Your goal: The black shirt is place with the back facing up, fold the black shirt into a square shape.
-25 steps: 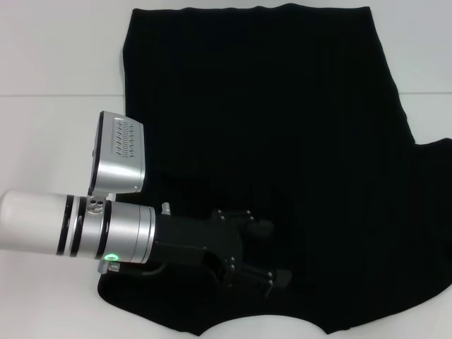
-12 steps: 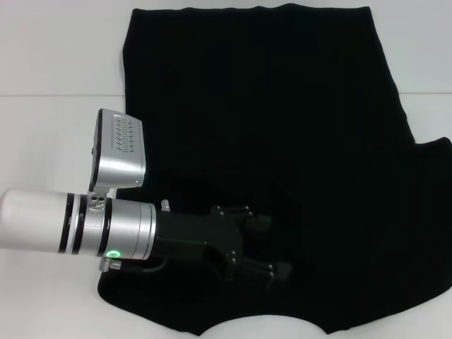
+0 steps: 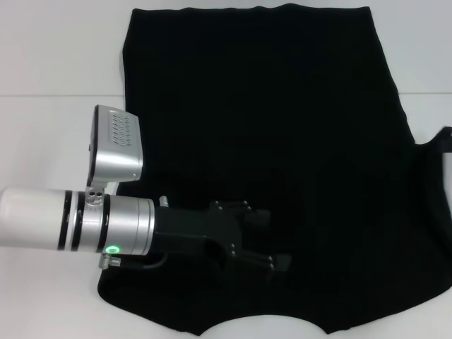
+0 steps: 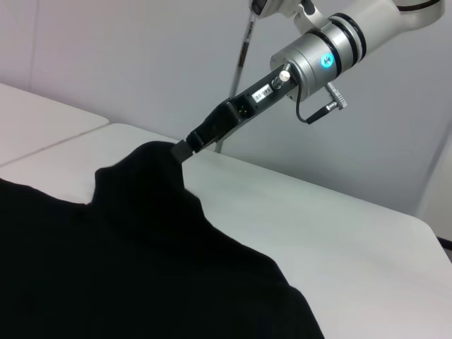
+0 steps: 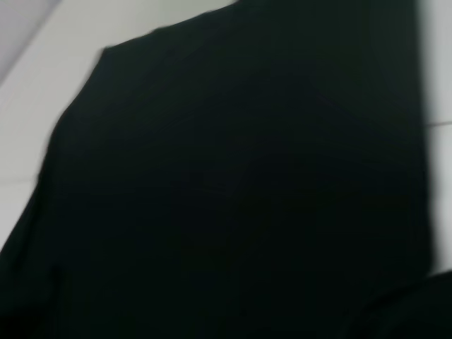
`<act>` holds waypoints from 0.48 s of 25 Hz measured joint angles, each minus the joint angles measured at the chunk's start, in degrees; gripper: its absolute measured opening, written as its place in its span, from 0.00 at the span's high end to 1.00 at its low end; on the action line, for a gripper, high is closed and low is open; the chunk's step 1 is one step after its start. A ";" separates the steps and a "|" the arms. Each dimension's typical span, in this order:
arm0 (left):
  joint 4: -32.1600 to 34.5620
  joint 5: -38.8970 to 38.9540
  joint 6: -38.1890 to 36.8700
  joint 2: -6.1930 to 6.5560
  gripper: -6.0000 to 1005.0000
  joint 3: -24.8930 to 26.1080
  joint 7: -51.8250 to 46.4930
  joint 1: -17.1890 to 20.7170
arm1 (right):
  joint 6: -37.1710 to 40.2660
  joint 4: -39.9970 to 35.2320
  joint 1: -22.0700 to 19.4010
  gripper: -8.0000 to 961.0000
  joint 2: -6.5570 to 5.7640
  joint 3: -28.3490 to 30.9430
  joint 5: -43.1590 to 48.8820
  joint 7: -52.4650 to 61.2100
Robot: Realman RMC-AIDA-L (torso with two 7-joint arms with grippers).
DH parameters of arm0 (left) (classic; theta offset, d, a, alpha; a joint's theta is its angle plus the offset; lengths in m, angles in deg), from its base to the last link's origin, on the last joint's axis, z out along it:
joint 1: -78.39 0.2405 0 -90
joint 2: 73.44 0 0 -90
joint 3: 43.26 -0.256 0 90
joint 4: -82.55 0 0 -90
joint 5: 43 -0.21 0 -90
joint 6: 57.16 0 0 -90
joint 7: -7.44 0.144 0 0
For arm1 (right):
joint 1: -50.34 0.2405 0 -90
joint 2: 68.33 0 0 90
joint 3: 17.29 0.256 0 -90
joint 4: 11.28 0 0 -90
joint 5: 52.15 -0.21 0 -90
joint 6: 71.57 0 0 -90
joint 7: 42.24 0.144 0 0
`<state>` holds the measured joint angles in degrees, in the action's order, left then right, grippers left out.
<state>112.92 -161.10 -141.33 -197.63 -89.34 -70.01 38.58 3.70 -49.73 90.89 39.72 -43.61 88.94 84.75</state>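
Observation:
The black shirt (image 3: 268, 106) lies spread on the white table (image 3: 56, 56), plain side up, with its left sleeve folded in. My left gripper (image 3: 272, 241) reaches in from the left and hovers open over the shirt's near left part. In the left wrist view my right gripper (image 4: 185, 147) is shut on the tip of the right sleeve, which it holds raised off the table. In the head view that gripper (image 3: 445, 138) only just shows at the right edge. Dark shirt fabric (image 5: 233, 191) fills the right wrist view.
Bare white table (image 4: 339, 233) lies to the left of the shirt and beyond the lifted sleeve. The silver right arm (image 4: 332, 42) slants down over the table's far side. A table seam (image 3: 56, 95) runs across on the left.
The right sleeve has been pulled up from flat at the right edge, where the right gripper now shows. The left gripper has shifted slightly toward the far side.

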 joint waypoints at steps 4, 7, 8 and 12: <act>0.25 0.00 -0.49 0.20 0.06 1.90 -0.65 0.36 | -1.00 0.45 3.30 0.94 1.99 -6.26 0.38 1.53; 0.30 0.00 -0.59 0.26 0.06 2.89 -0.71 0.72 | -2.30 0.72 5.56 0.92 3.42 -10.90 0.42 3.69; 0.31 0.00 -0.63 0.26 0.06 3.05 -0.75 0.77 | -2.46 0.76 6.13 0.91 3.76 -12.03 0.42 4.28; 0.46 -0.10 -0.52 0.27 0.06 3.69 -1.02 1.01 | -1.23 0.20 8.41 0.88 5.60 -16.44 0.41 6.14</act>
<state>113.37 -161.21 -141.86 -197.35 -85.65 -71.03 39.58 2.47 -49.53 99.30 45.33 -60.06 89.34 90.89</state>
